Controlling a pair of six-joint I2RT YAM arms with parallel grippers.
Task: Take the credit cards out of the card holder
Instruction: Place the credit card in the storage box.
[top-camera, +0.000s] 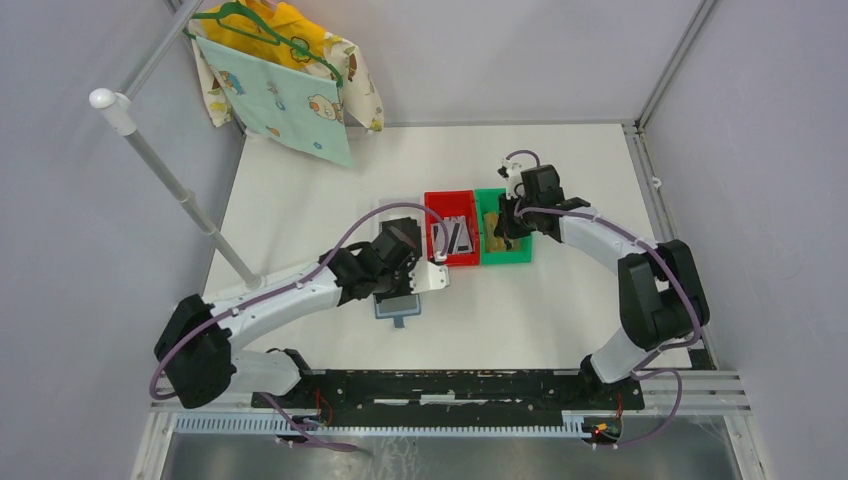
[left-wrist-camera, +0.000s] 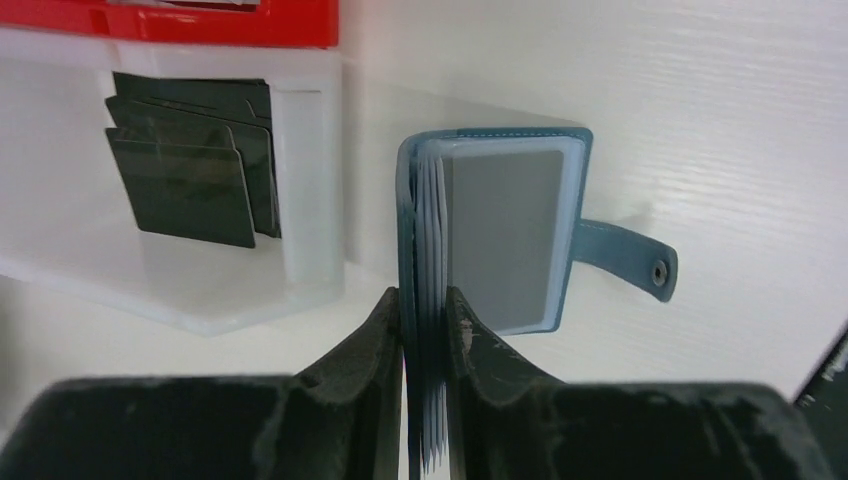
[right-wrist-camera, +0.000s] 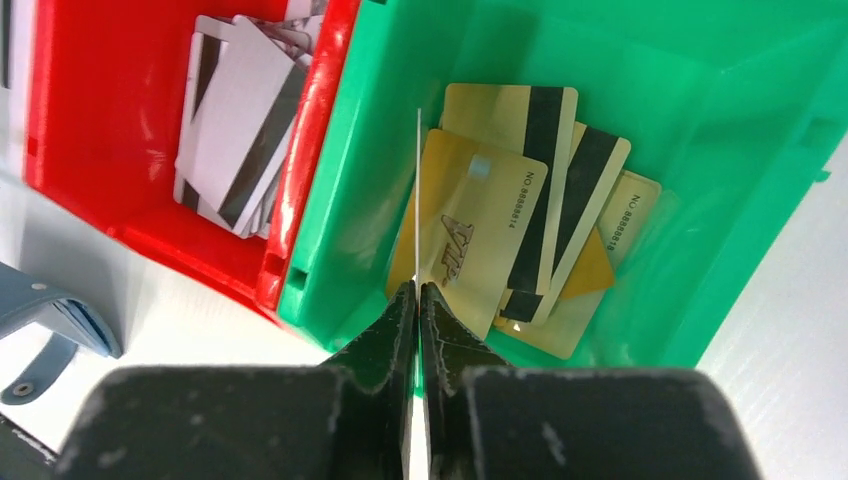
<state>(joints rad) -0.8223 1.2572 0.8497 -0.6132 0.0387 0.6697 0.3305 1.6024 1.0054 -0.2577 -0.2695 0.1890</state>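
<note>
Between the closed fingers of the left tool (left-wrist-camera: 422, 300), the card holder (left-wrist-camera: 500, 235) is gripped above the worktop (left-wrist-camera: 720, 100) beside the white bin (left-wrist-camera: 310, 180). A thin card (right-wrist-camera: 417, 190), seen edge-on, is pinched by the right tool (right-wrist-camera: 417, 295) above gold credit cards (right-wrist-camera: 480, 230) in the green bin (right-wrist-camera: 720, 150).
</note>
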